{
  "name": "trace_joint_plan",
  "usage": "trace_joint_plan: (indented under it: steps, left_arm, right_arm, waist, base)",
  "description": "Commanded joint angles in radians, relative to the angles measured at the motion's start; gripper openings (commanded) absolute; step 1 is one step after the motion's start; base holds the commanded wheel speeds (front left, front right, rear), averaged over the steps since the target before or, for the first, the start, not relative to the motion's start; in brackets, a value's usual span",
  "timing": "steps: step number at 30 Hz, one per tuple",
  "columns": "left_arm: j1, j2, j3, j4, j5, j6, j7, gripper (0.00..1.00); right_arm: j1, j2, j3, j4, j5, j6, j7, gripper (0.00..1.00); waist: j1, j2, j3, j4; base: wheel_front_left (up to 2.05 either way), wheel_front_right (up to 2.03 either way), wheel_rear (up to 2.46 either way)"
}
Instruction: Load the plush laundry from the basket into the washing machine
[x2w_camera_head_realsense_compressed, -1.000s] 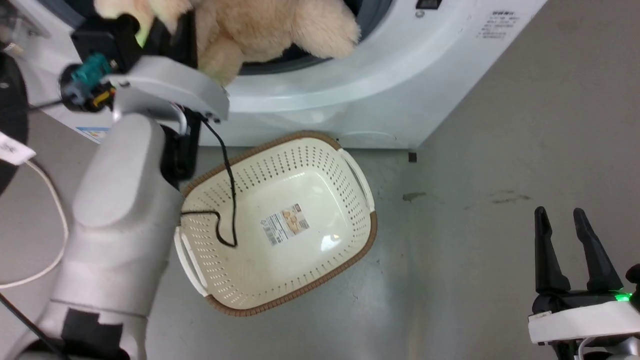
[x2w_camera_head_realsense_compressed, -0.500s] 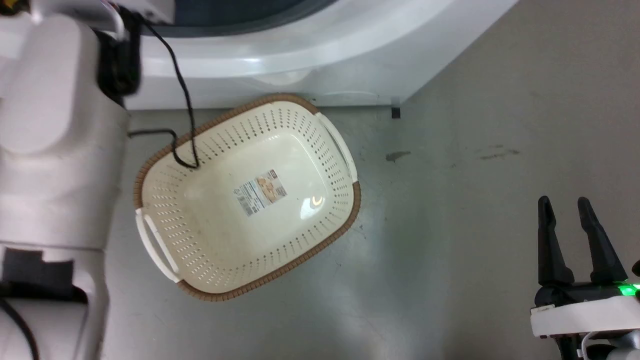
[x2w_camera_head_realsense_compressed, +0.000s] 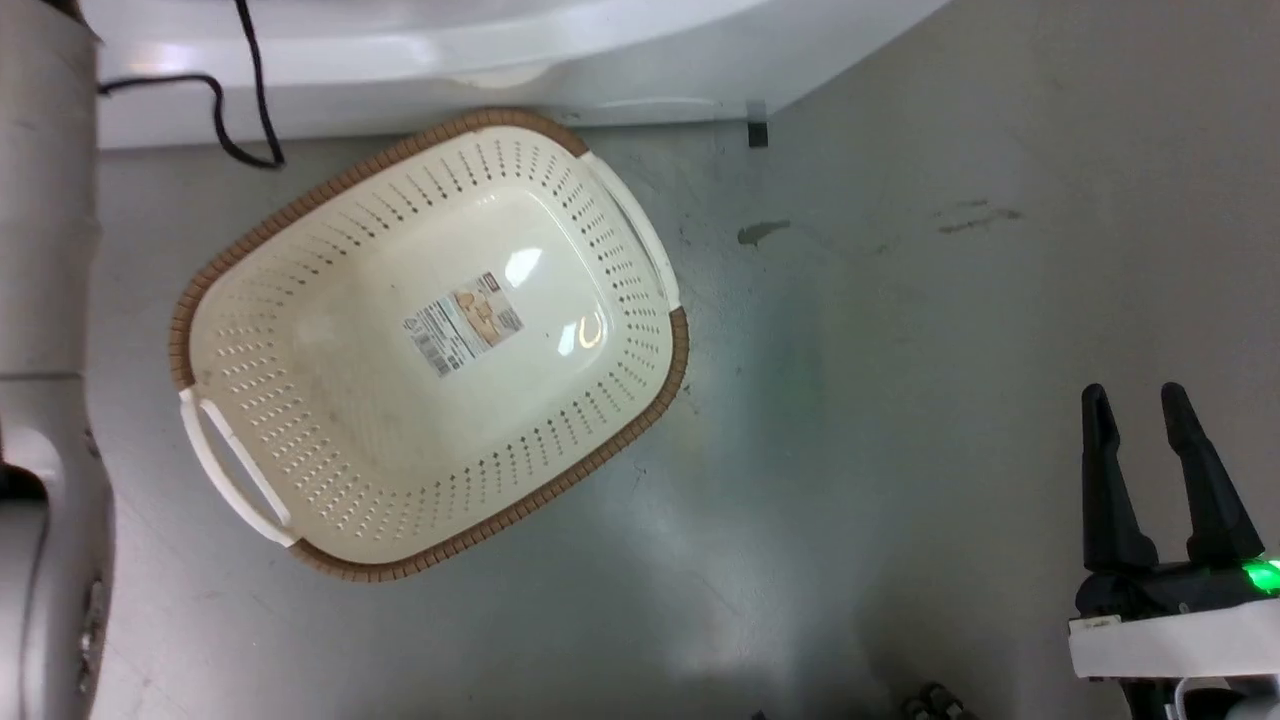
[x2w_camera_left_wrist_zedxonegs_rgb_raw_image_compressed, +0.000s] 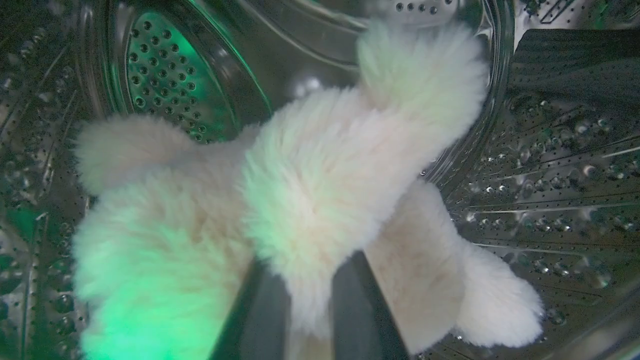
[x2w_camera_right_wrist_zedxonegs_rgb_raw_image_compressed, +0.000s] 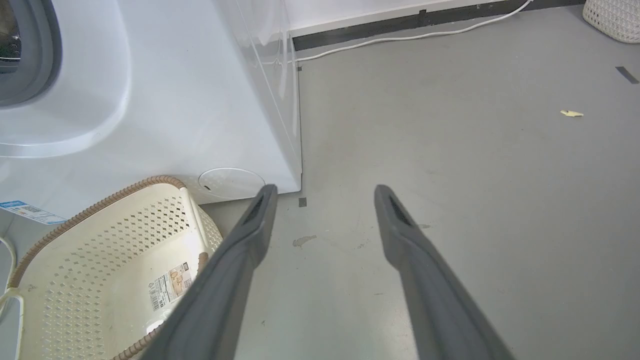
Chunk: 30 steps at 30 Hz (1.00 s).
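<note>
— Jaws of the left gripper (x2w_camera_left_wrist_zedxonegs_rgb_raw_image_compressed: 307, 265): how are they found?
— They are clamped on a limb of the plush laundry (x2w_camera_left_wrist_zedxonegs_rgb_raw_image_compressed: 320, 180); cream fur is seen pressed between the two dark fingers (x2w_camera_left_wrist_zedxonegs_rgb_raw_image_compressed: 260, 325).
— Where is the plush laundry placed with regard to the washing machine (x2w_camera_right_wrist_zedxonegs_rgb_raw_image_compressed: 150, 100)?
— It is held inside the washing machine, within the perforated steel drum (x2w_camera_left_wrist_zedxonegs_rgb_raw_image_compressed: 170, 75); its limbs are spread toward the drum wall; green light is cast on its fur.
— How is the right gripper (x2w_camera_head_realsense_compressed: 1133, 395) set?
— Its jaws are spread wide and released; it is kept over the grey floor (x2w_camera_head_realsense_compressed: 900, 350), well apart from the washing machine and off its front corner.
— And the basket (x2w_camera_head_realsense_compressed: 300, 420)?
— It is set on the floor just before the base of the washing machine; its brown rim is brought close to the white front panel; whether the two touch cannot be told; a label (x2w_camera_head_realsense_compressed: 463, 323) is seen on its base.
</note>
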Motion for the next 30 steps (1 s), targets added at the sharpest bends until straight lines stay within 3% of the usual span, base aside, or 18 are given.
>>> trace_joint_plan:
  steps: [1, 30]
  left_arm:
    - [-0.042, 0.005, -0.004, 0.0, 0.006, -0.004, -0.011, 0.0]
    - [-0.295, 0.021, -0.07, 0.181, 0.053, -0.049, -0.012, 0.0]
  right_arm:
    - [0.011, -0.002, -0.005, -0.012, 0.007, 0.001, -0.008, 1.0]
    - [0.06, -0.002, 0.012, -0.03, 0.024, 0.001, -0.036, 1.0]
  waist:
    - [-0.0001, 0.0, 0.029, -0.009]
    - [-0.0001, 0.0, 0.15, -0.052]
  base:
    - [0.0, 0.0, 0.0]
    - [0.0, 0.0, 0.0]
